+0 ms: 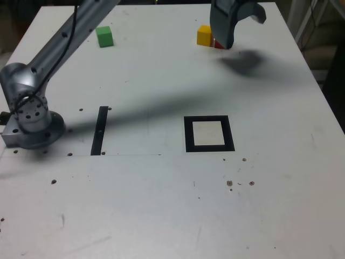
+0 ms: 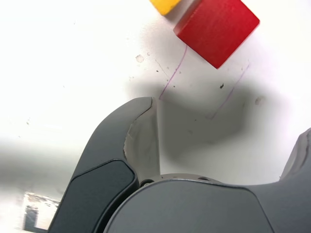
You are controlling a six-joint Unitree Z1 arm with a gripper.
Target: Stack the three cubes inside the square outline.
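Observation:
My gripper [image 1: 236,31] hangs open over the far right of the table, above the red cube [image 1: 219,45], which it mostly hides in the exterior view. In the wrist view the red cube [image 2: 216,29] lies on the table just beyond the open gripper [image 2: 226,116], not between its fingers [image 2: 138,121]. The yellow cube [image 1: 204,35] touches or nearly touches the red one, and only its corner [image 2: 165,5] shows in the wrist view. The green cube [image 1: 104,36] sits alone at the far left. The square outline [image 1: 209,147] lies empty at mid-table.
A thin black strip [image 1: 99,130] lies flat at the exterior view's left, near the arm's base [image 1: 29,116]. The arm's link crosses above the green cube's side of the table. Dark gaps and furniture border the table's far and right edges.

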